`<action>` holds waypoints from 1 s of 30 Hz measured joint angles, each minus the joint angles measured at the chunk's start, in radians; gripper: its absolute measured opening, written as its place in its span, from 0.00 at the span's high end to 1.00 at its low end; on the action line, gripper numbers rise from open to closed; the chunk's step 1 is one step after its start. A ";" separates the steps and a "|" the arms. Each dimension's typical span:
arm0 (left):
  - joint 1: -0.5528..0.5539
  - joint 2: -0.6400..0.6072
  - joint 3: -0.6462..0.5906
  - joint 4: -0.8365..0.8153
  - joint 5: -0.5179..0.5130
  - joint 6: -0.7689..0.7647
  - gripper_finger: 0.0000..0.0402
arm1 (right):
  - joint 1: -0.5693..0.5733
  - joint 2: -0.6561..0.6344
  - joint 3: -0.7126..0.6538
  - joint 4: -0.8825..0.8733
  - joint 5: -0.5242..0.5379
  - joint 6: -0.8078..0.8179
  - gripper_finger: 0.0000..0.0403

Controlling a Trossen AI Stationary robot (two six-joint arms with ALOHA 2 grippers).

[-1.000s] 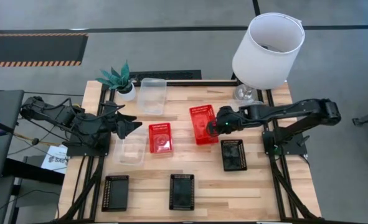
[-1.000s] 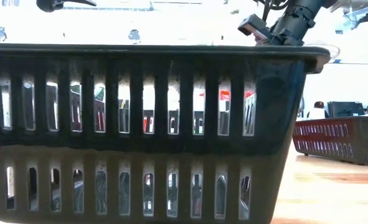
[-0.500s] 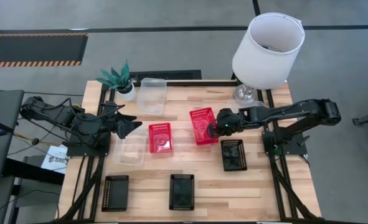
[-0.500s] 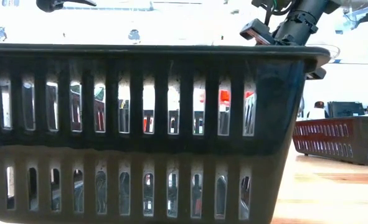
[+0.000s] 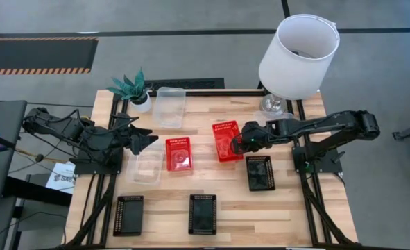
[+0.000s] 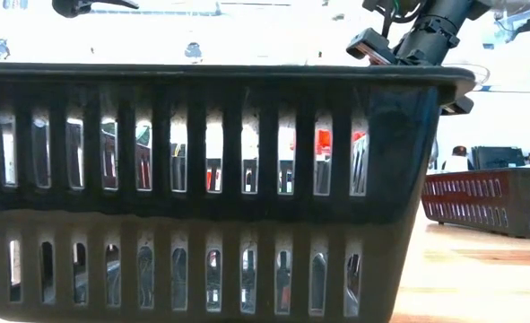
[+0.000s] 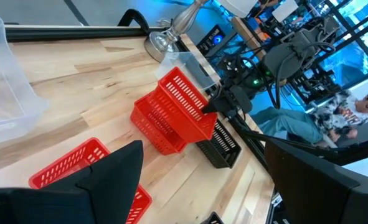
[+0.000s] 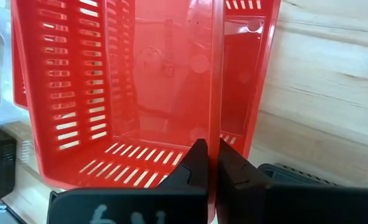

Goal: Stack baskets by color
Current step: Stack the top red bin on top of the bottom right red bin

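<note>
The left hand [image 5: 151, 141] waits wide open and empty above a clear basket [image 5: 148, 167]. A red basket [image 5: 179, 153] lies mid-surface. The right hand [image 5: 237, 144] pinches the rim of another red basket [image 5: 225, 140], tilted above the wooden surface [image 5: 232, 201].

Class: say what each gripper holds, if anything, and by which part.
Right gripper pinches a red basket by its rim wall, tilting it above another red basket. Left gripper holds nothing.

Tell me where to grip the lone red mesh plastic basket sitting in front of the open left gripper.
Take the red mesh basket by one thin upright side wall near its rim, coming straight down from above: it sits flat and open side up, so a finger fits inside. The left gripper is nearest, probably suiting the wall facing it.
</note>
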 joint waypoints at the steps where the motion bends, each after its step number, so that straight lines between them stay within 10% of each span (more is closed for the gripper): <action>1: 0.000 0.000 0.000 0.000 0.000 0.000 0.20 | 0.000 0.000 0.000 0.000 -0.002 0.000 0.96; 30: 0.000 -0.001 0.000 0.000 -0.010 0.000 0.20 | 0.029 0.071 0.001 0.002 -0.011 0.026 0.97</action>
